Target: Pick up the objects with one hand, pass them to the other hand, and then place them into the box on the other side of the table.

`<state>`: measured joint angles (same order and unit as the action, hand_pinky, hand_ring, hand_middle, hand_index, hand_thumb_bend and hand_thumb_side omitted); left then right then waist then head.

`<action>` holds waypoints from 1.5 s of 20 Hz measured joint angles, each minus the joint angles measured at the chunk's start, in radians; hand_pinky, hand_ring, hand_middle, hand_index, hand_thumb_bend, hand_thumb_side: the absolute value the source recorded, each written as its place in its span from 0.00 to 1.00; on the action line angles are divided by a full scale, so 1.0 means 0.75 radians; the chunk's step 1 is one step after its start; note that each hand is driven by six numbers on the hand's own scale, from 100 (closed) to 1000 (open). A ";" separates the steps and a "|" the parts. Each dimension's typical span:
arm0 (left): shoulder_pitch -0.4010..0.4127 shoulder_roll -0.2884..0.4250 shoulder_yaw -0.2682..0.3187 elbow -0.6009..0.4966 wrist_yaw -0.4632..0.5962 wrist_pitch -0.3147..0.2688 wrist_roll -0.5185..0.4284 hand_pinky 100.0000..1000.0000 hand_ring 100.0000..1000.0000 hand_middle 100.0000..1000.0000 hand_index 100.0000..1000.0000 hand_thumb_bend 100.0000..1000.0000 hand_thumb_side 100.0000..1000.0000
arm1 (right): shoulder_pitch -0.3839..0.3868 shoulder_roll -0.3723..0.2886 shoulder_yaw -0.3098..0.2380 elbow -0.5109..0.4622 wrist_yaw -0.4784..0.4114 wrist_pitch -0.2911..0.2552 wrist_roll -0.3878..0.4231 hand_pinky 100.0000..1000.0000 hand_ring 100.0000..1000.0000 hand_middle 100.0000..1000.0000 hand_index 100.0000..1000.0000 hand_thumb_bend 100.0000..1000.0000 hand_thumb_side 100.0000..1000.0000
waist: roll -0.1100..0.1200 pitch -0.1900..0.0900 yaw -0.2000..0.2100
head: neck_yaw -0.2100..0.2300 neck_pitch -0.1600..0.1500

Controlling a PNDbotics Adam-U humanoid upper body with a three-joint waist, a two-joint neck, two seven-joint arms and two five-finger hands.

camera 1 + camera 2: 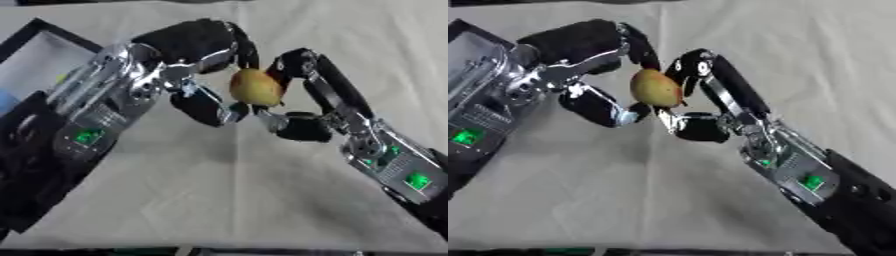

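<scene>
Far left: box (39, 55), black-rimmed with a pale floor, partly hidden behind the left forearm. Centre-left: left hand (188, 47), fingers and thumb curled round the left side of a yellowish pear-shaped fruit (255, 86), held up above the pale table (227, 190) near the middle. Centre-right: right hand (311, 95), fingers curled over the fruit's right side and thumb under it, both hands touching the fruit at once.
</scene>
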<state>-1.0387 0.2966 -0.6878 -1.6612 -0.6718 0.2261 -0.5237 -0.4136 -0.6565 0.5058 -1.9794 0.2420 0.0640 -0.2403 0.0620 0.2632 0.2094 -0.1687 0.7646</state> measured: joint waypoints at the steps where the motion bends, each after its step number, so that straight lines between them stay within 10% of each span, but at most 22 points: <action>1: 0.001 0.000 0.000 0.003 0.004 0.002 0.010 0.73 0.65 0.57 0.70 0.12 0.20 | 0.000 0.000 -0.001 0.000 0.000 0.000 0.000 0.35 0.45 0.30 0.43 0.02 0.00 | 0.000 0.000 0.000 | 0.000 0.000; 7: 0.003 -0.010 -0.008 0.008 0.052 0.027 0.094 0.69 0.58 0.48 0.60 0.00 0.23 | 0.000 0.000 -0.008 0.000 0.002 0.000 0.002 0.35 0.45 0.30 0.43 0.02 0.00 | 0.000 0.000 0.001 | 0.000 0.000; 13: 0.003 -0.019 -0.016 0.020 0.077 0.029 0.133 0.67 0.53 0.43 0.51 0.00 0.05 | 0.001 0.001 -0.004 0.000 0.013 0.003 0.009 0.35 0.46 0.31 0.44 0.05 0.00 | 0.000 0.000 0.000 | 0.000 0.000; 30: 0.002 -0.022 -0.015 0.007 0.042 0.071 0.058 0.64 0.47 0.33 0.38 0.00 0.00 | 0.025 0.001 0.000 0.000 0.057 0.093 -0.036 0.48 0.61 0.56 0.69 0.60 0.00 | 0.000 0.000 -0.002 | 0.004 0.000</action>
<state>-1.0369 0.2799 -0.6990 -1.6559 -0.6401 0.2792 -0.4799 -0.3951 -0.6558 0.5061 -1.9796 0.2847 0.1335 -0.2674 0.0620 0.2632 0.2078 -0.1656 0.7646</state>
